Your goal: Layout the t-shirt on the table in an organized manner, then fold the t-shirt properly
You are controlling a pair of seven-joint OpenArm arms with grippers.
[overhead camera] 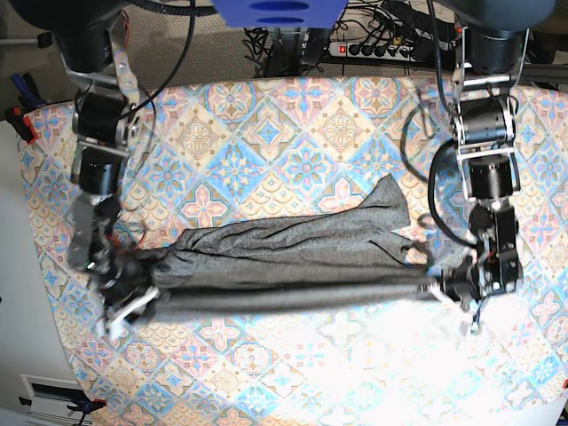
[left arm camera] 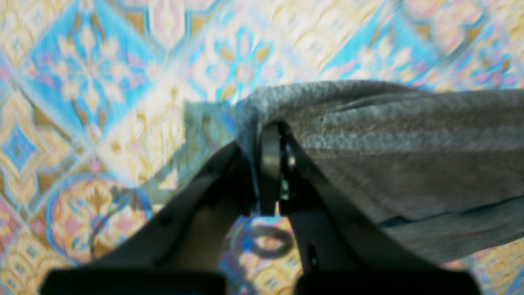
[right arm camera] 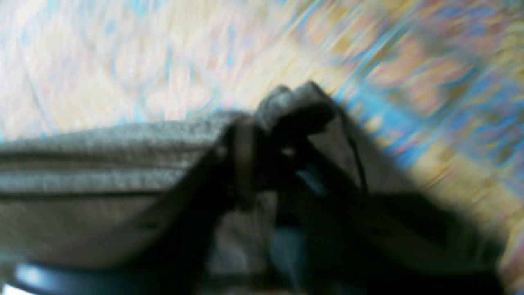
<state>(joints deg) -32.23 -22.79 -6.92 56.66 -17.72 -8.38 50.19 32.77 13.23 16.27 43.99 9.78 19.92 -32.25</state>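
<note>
The dark grey t-shirt (overhead camera: 293, 257) lies bunched into a long band across the table (overhead camera: 293, 133), with one flap pointing up near its right end. It is stretched between both grippers. My left gripper (overhead camera: 441, 286) is at the band's right end. In the left wrist view the left gripper (left arm camera: 278, 131) has its fingers pressed together on an edge of the t-shirt (left arm camera: 409, 164). My right gripper (overhead camera: 133, 288) is at the band's left end. The blurred right wrist view shows the right gripper (right arm camera: 278, 123) with parted jaws, and a fold of the t-shirt (right arm camera: 82, 184) still draped over the tips.
Cables and a power strip (overhead camera: 373, 44) lie behind the table's far edge. A red clamp (overhead camera: 22, 124) sits at the left edge of the table. The patterned cloth (left arm camera: 102, 82) shows bare beside the shirt in both wrist views.
</note>
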